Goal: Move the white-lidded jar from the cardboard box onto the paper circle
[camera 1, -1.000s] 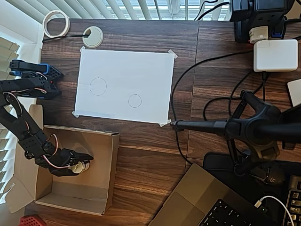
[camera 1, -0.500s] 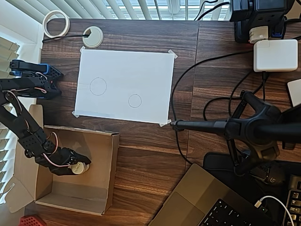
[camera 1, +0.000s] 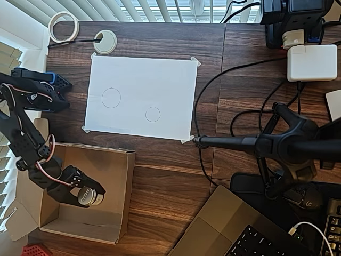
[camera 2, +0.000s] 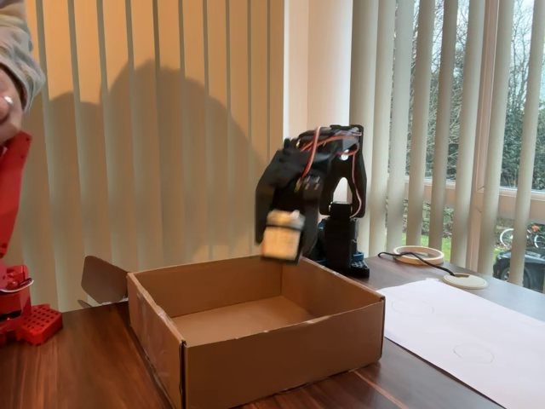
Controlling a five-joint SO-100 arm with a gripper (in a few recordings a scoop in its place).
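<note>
The white-lidded jar [camera 1: 91,198] [camera 2: 283,233] is small and shiny, and my black gripper [camera 1: 88,195] [camera 2: 283,239] is shut on it. In the fixed view the jar hangs in the air just above the rim of the cardboard box [camera 2: 281,358], over the box's back part. From overhead it sits over the left-middle of the open cardboard box [camera 1: 129,184]. The paper circle [camera 1: 153,114] [camera 2: 474,352] is the smaller pencil ring on the taped white sheet [camera 1: 141,74], well away from the box and the gripper. Nothing lies on it.
A larger pencil circle [camera 1: 111,98] sits left of the small one. A white grommet [camera 1: 105,41] and a tape roll [camera 1: 63,26] lie beyond the sheet. A black stand arm [camera 1: 250,143], cables, a white charger [camera 1: 311,62] and a laptop [camera 1: 234,229] crowd the right side.
My gripper has risen with the jar off the box floor. In the overhead view the gripper has moved slightly toward the bottom, and the jar looks tilted.
</note>
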